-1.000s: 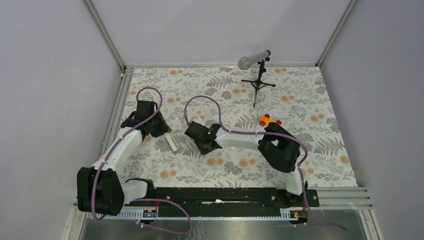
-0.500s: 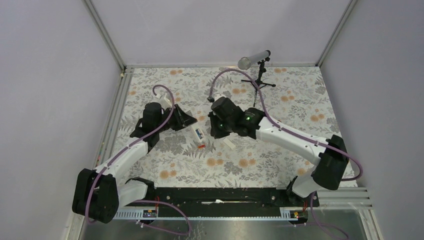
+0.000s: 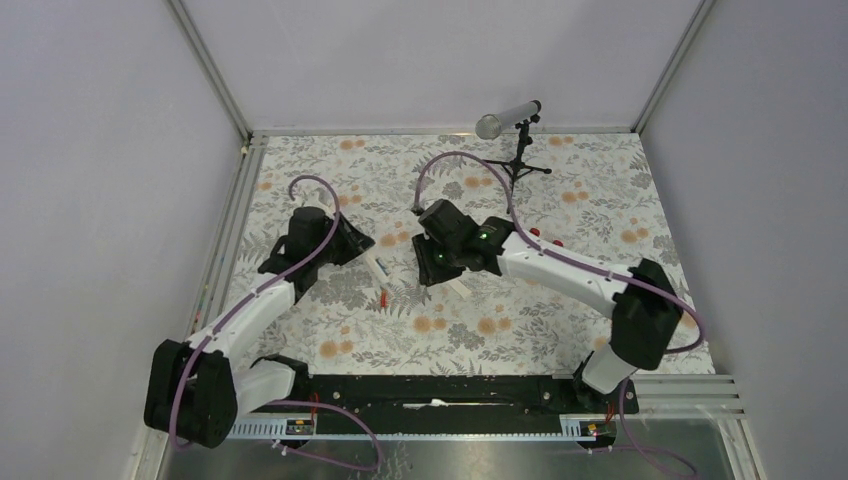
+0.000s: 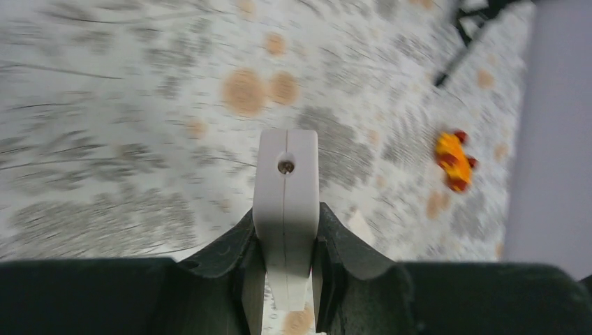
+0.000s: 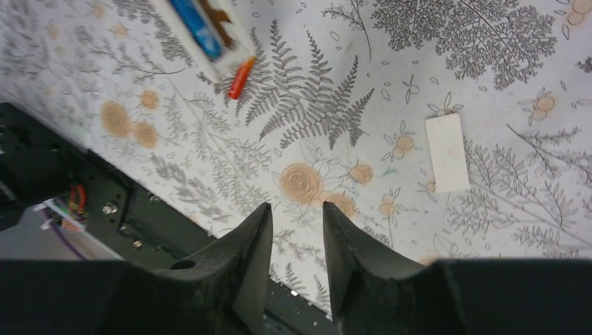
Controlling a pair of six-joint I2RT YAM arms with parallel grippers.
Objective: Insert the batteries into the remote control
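Note:
My left gripper (image 3: 362, 248) is shut on one end of the white remote control (image 3: 380, 266), which is held slanted above the mat. In the left wrist view the remote's end (image 4: 286, 174) sticks out between the black fingers of that gripper (image 4: 286, 218). The right wrist view shows the remote's open compartment (image 5: 209, 35) with a blue battery (image 5: 196, 28) in it. A red battery (image 5: 241, 77) lies loose on the mat beside it, also seen from the top (image 3: 383, 297). My right gripper (image 5: 294, 213) is open and empty, hovering right of the remote (image 3: 438, 268).
A small white cover piece (image 5: 447, 152) lies on the mat right of my right gripper (image 3: 457, 288). An orange toy car (image 4: 452, 160) sits behind the right arm. A telescope on a tripod (image 3: 515, 160) stands at the back. The black base rail (image 3: 430, 390) runs along the near edge.
Both arms have swung toward the middle of the mat. My left gripper now holds the remote, drawn slightly left in the last half second. The red battery now lies loose beside it.

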